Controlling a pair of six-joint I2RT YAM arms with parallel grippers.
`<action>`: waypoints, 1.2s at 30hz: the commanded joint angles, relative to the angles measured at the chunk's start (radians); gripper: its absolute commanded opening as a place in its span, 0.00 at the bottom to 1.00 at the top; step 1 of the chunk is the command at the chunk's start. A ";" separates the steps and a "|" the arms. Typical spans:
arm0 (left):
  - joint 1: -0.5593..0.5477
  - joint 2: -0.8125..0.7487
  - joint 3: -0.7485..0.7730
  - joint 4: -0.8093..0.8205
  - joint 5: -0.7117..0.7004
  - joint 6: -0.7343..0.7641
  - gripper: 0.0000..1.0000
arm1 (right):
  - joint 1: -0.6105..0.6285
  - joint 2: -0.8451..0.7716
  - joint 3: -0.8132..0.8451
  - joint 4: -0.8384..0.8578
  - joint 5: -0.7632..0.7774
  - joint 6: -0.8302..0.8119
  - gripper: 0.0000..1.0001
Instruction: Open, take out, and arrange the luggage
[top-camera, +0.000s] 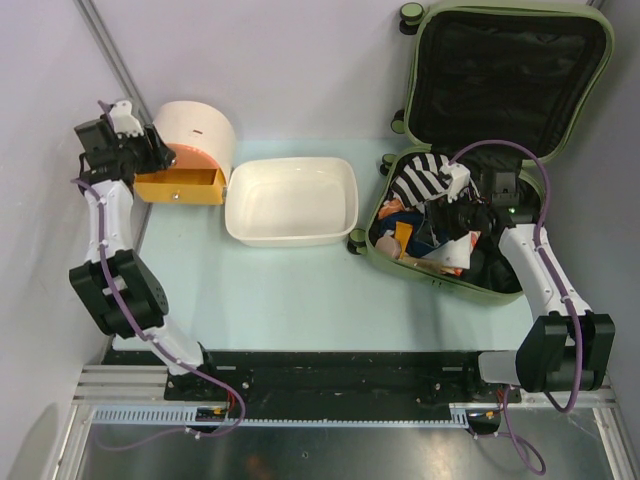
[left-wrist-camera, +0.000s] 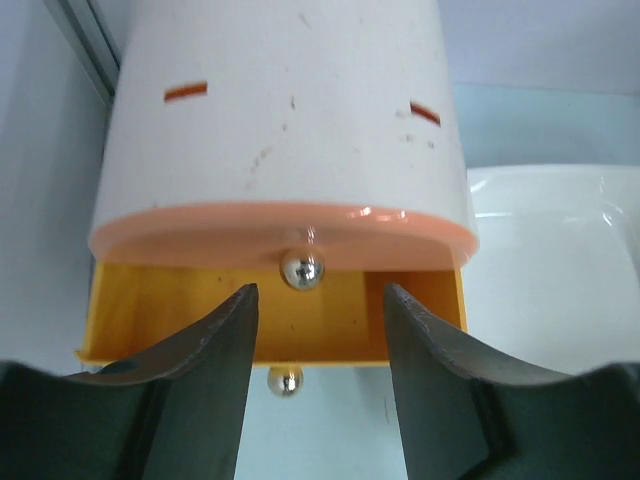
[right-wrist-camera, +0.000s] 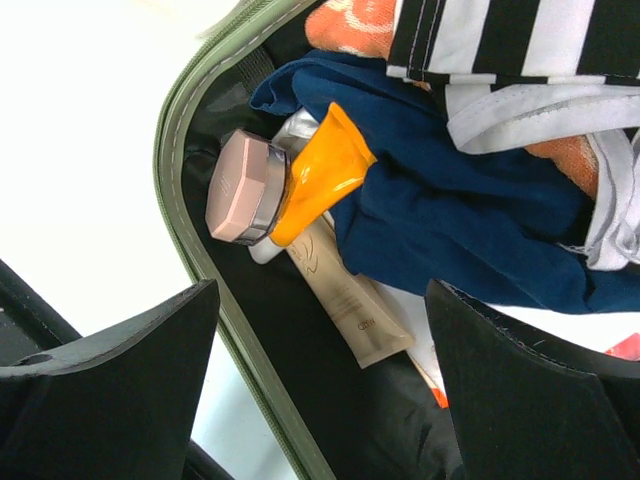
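We see the luggage, an olive-green hard-shell suitcase, lying open at the far right of the worktop, with its lid thrown back toward the far side and the black lining showing. Its lower shell sits just right of the white tub and is heaped with things. A black-and-white striped garment lies on top toward the hinge side, and a navy cloth lies below it. Against the green rim are an orange tube with a pink cap and a beige tube partly under it. The right tool hangs over this pile inside the shell. In its wrist view the right tool stands wide, both fingers clear of the contents, holding nothing. At the far left stands the round cream drawer box, just left of the tub, with its orange drawer pulled out. The left tool is at the box's left side. In its own view the left tool has its fingers parted and nothing gripped. A small metal knob on the peach front shows in the gap between them, touched by neither. A second knob sits on the drawer's front edge below.
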 joint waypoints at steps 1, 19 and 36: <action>-0.005 0.058 0.086 0.019 0.003 -0.073 0.56 | -0.014 -0.014 0.013 0.003 -0.017 -0.017 0.89; -0.025 0.150 0.134 0.004 0.002 -0.088 0.26 | -0.025 -0.023 0.012 -0.010 -0.017 -0.030 0.89; -0.014 -0.148 -0.199 -0.015 0.005 -0.059 0.01 | -0.010 0.003 0.012 0.016 -0.031 -0.025 0.89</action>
